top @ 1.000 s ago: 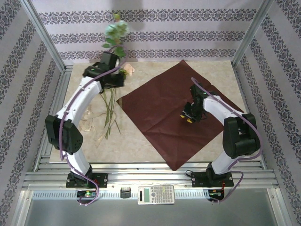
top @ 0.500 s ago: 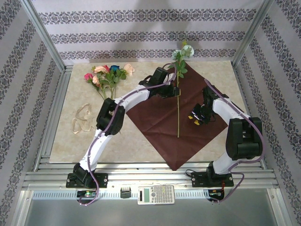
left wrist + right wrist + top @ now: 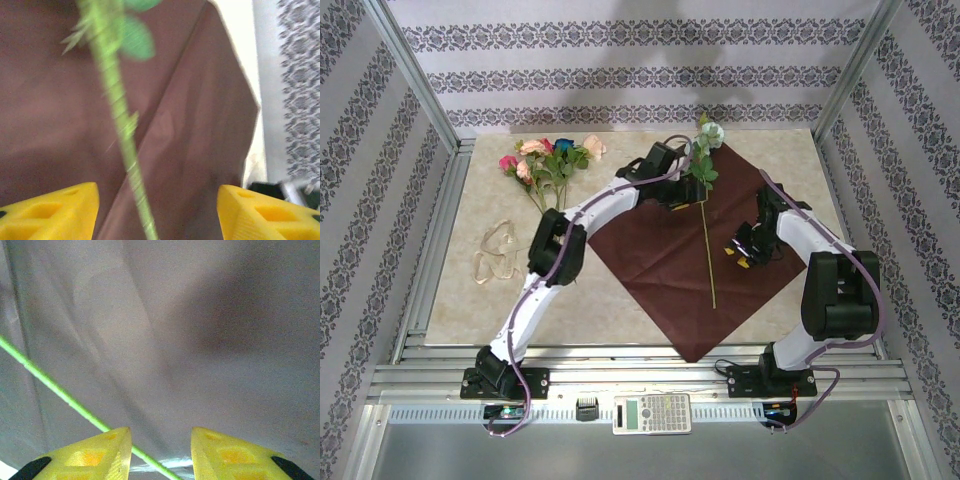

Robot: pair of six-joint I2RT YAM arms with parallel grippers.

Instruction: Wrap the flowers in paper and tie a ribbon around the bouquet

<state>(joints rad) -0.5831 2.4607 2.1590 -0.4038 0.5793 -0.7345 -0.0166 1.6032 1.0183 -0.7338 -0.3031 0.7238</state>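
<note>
The maroon-brown paper [image 3: 670,235] lies flat as a diamond on the table. On it rests one pale teal flower [image 3: 712,133], its long green stem [image 3: 708,250] running toward the near corner. My left gripper [image 3: 685,200] hovers over the upper stem. In the left wrist view my left gripper [image 3: 157,215] is open, with the stem [image 3: 117,100] loose between the yellow fingers [image 3: 50,210]. My right gripper [image 3: 740,257] is low over the paper's right half. Seen from its wrist, my right gripper [image 3: 161,452] is open and holds nothing, the stem [image 3: 50,385] passing at its left. More flowers [image 3: 545,160] lie far left, with the ribbon [image 3: 495,250] nearer.
Patterned walls and metal posts [image 3: 415,75] close in the table on three sides. A calculator [image 3: 652,412] lies on the near rail between the arm bases. Bare marbled tabletop [image 3: 590,300] shows between the ribbon and the paper.
My left arm swung from the bunch at far left across to the paper carrying one flower, lowered it onto the sheet and opened its jaws. The right gripper shifted slightly right.
</note>
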